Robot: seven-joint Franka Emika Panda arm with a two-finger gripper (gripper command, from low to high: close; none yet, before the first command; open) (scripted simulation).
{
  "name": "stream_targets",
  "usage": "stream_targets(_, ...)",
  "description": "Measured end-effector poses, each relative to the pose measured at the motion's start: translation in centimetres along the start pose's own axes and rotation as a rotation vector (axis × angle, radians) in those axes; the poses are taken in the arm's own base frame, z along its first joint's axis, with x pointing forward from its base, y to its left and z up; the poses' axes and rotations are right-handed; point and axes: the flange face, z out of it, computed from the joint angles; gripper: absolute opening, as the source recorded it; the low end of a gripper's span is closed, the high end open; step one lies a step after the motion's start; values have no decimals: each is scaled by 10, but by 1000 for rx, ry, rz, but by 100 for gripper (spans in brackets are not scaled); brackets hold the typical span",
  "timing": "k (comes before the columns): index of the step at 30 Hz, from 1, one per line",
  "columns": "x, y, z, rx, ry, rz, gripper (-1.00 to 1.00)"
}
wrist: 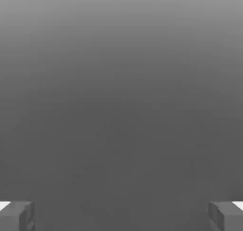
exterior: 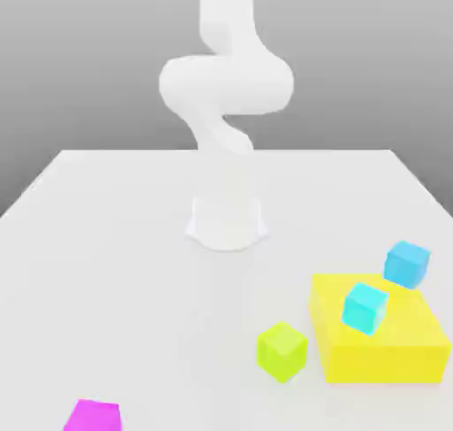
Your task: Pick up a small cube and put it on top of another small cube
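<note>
White table (exterior: pixel 106 243) holds the cubes; your end effector (wrist: pixel 121 218) is wide open and empty, and the cyan cube (exterior: pixel 364 307) waits on the yellow block (exterior: pixel 416 341).

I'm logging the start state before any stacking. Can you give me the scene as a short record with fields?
table: white
large block: yellow, exterior view's right
cyan and blue cubes: both on the yellow block
lime cube: beside the yellow block
magenta cube: near edge
fingers: wide apart, nothing between them
</note>
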Motion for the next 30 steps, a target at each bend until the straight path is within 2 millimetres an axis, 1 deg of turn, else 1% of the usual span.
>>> stream_targets(3, -20, 8, 76, -75, -83, 123, 0)
stream_targets(7, -58, 30, 162, -189, -164, 271, 0)
stream_targets(11, -106, 63, 235, -321, -216, 410, 0)
stream_targets(14, -146, 96, 280, -429, -234, 509, 0)
stream_targets(17, -187, 134, 315, -543, -233, 602, 0)
stream_targets(20, -228, 176, 341, -659, -213, 686, 0)
stream_targets(22, -244, 195, 356, -695, -202, 714, 0)
stream_targets(27, -266, 224, 392, -707, -199, 723, 0)
stream_targets(28, -269, 228, 397, -707, -199, 723, -100)
stream_targets(30, -269, 228, 397, -707, -199, 723, -100)
